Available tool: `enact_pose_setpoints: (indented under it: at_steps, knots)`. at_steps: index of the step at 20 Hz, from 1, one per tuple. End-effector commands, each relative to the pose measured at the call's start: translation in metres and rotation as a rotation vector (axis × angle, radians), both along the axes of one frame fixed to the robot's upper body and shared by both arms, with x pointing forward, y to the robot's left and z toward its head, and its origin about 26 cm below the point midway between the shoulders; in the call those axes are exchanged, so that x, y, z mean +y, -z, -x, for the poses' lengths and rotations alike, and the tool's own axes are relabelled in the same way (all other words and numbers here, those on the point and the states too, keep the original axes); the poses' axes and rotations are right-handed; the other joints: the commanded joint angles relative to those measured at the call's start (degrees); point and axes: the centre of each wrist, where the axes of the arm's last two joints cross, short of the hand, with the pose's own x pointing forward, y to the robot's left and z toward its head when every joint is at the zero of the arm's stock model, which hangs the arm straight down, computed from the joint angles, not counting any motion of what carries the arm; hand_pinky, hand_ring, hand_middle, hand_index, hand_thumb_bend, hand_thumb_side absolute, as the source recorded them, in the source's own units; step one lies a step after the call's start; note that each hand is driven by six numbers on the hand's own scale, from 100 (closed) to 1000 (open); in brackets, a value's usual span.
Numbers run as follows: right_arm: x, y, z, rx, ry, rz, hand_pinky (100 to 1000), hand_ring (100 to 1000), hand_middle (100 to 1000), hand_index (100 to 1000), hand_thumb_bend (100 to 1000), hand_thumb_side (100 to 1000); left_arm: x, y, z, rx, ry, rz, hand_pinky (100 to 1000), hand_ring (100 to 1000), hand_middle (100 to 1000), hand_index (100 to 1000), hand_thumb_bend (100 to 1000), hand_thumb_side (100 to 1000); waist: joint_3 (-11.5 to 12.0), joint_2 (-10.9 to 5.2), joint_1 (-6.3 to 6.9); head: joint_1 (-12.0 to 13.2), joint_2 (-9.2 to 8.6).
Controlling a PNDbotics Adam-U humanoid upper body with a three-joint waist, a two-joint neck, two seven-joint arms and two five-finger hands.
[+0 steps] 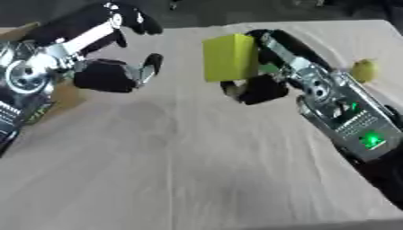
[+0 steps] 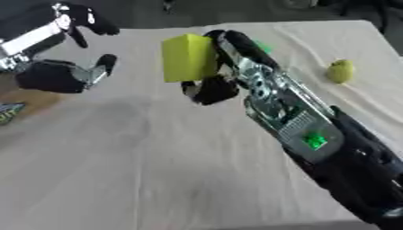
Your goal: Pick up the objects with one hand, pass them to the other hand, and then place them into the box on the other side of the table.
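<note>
Bare worktop (image 1: pixel 197 170) spreads wide below the yellow block (image 1: pixel 230 57), down to the near edge. The right robot hand (image 1: pixel 264 74) pinches the plain, flat-sided block aloft. Left of the block, the left robot hand (image 1: pixel 118 72) waits spread. A yellow-green fruit (image 2: pixel 340 71) lies far right of it.

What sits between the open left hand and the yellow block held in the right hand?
Nothing: between the left hand and the yellow block in the right hand lies only bare table, seen in both eye views.
</note>
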Motion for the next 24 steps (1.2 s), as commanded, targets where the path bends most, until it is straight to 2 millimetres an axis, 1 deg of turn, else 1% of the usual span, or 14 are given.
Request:
enact_pose_setpoints:
  at_steps: [1,3,5,7,8,9,10,12,14,15,17,19,23,24]
  knots:
    - [0.0,-0.008,0.001,-0.017,-0.004,-0.002,825,610,532,587,100,100,0.006,-0.014,0.004,-0.048,-0.029,0.04,616,809,736,818,100,508,0.0,-1.27,-0.04,-0.1,0.38]
    - [0.001,-0.009,0.001,-0.021,-0.007,-0.001,828,612,533,588,100,100,0.009,-0.014,0.002,-0.036,-0.05,0.084,605,816,735,819,100,635,0.0,-1.24,-0.06,-0.1,0.52]
    - [0.001,-0.01,0.002,-0.024,-0.009,0.002,828,612,533,588,100,100,0.012,-0.009,-0.003,0.003,-0.047,0.098,626,825,741,831,101,670,-0.1,-1.22,-0.08,-0.1,0.51]
    - [0.001,-0.01,0.002,-0.023,-0.01,0.005,828,612,533,588,100,100,0.017,-0.006,-0.009,0.045,-0.037,0.091,634,830,745,835,218,624,-0.1,-1.23,-0.1,-0.1,0.37]
    - [0.0,-0.01,0.001,-0.022,-0.008,0.006,828,612,533,588,100,100,0.021,-0.004,-0.013,0.07,-0.034,0.084,643,834,748,838,250,638,-0.2,-1.22,-0.1,-0.1,0.28]
    - [0.001,-0.011,0.001,-0.023,-0.008,0.008,828,612,533,588,100,100,0.023,-0.001,-0.017,0.096,-0.027,0.076,663,839,750,839,338,723,-0.2,-1.21,-0.09,-0.1,0.24]
    - [0.001,-0.011,0.001,-0.024,-0.011,0.009,828,613,534,588,100,100,0.024,0.003,-0.021,0.123,-0.017,0.066,662,839,749,839,341,727,-0.2,-1.21,-0.1,-0.1,0.25]
    - [0.001,-0.012,0.002,-0.026,-0.015,0.011,829,613,534,589,100,100,0.029,0.006,-0.027,0.165,0.002,0.066,650,841,743,835,332,824,-0.2,-1.2,-0.15,-0.1,0.19]
    - [0.001,-0.012,0.003,-0.025,-0.015,0.014,829,613,534,589,100,100,0.038,0.007,-0.034,0.201,0.006,0.082,641,842,742,834,290,859,-0.1,-1.19,-0.24,-0.3,0.12]
    - [0.0,-0.011,0.003,-0.024,-0.014,0.016,829,613,534,589,100,100,0.043,0.005,-0.037,0.216,0.004,0.093,632,839,740,829,214,876,-0.1,-1.19,-0.27,-0.3,0.09]
    - [0.0,-0.011,0.002,-0.024,-0.011,0.018,829,613,535,589,100,100,0.054,0.0,-0.042,0.229,-0.014,0.121,623,837,738,828,153,863,0.0,-1.18,-0.31,-0.5,0.01]
    - [0.0,-0.011,0.002,-0.028,-0.009,0.017,828,613,534,588,100,100,0.057,-0.004,-0.041,0.221,-0.016,0.135,629,835,740,828,100,778,0.0,-1.17,-0.33,-0.5,0.09]
    - [0.004,-0.012,0.003,-0.031,-0.019,0.016,828,613,534,588,100,100,0.045,-0.013,-0.032,0.141,-0.006,0.11,642,821,735,822,116,628,0.0,-1.19,-0.42,-0.4,0.19]
    - [0.005,-0.013,0.003,-0.032,-0.023,0.015,828,613,534,589,100,100,0.04,-0.016,-0.029,0.115,-0.004,0.11,634,817,728,819,132,640,0.1,-1.21,-0.45,-0.4,0.2]
